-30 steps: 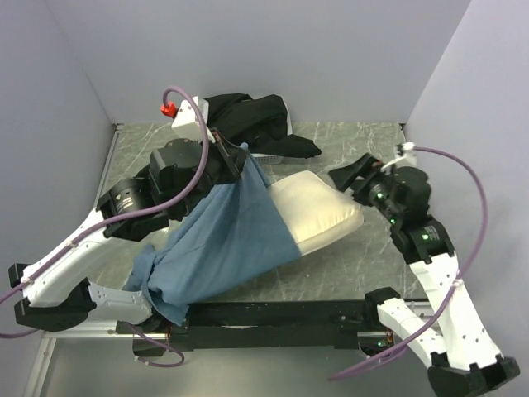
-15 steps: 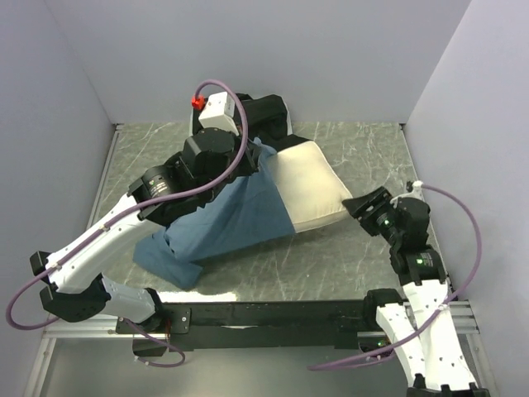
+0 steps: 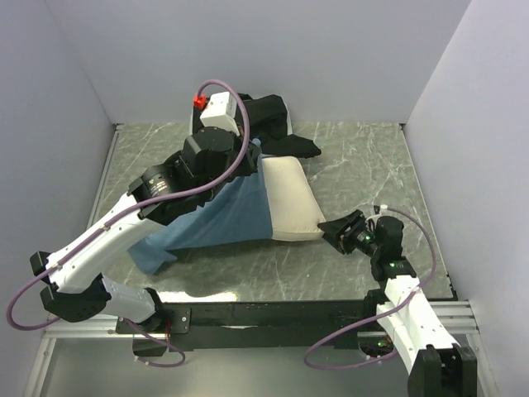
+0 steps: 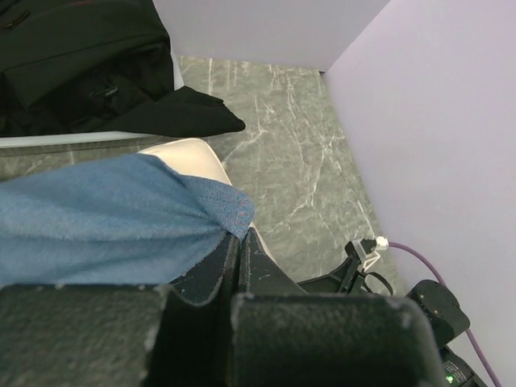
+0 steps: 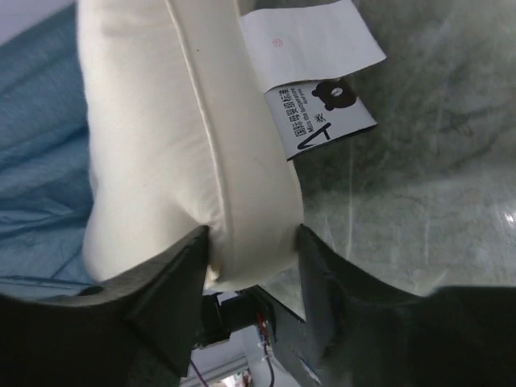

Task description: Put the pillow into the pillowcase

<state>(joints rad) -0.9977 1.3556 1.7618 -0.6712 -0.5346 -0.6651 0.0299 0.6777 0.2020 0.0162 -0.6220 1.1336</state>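
The pillow [image 3: 289, 198] is held up at a slant over the middle of the table [image 3: 364, 165]. Its left part is covered by the pillowcase [image 3: 223, 219] and its right part is left bare. The bare part is cream-white, soft and thick, with a rounded seam along the edge.

Its near right corner is taken between the fingers of the right gripper [image 3: 335, 230]. In the right wrist view the jaws are seen about half apart, and the gap of the right gripper [image 5: 251, 250] is filled by the corner, which is touched by both black fingers [image 5: 173, 274]. Beside this corner a plain white tag [image 5: 306, 36] and a smaller tag with black print [image 5: 322, 121] are hanging from the pillow's edge.

The pillowcase is thin, slate-blue and wrinkled, and it is spread toward the near left. Its far edge is pinched by the left gripper [image 4: 242, 246], whose jaws are pressed together on a fold of the blue fabric.

A crumpled black cloth [image 3: 273, 124] is seen at the far edge of the table. The table surface is grey-green, with a marble pattern.
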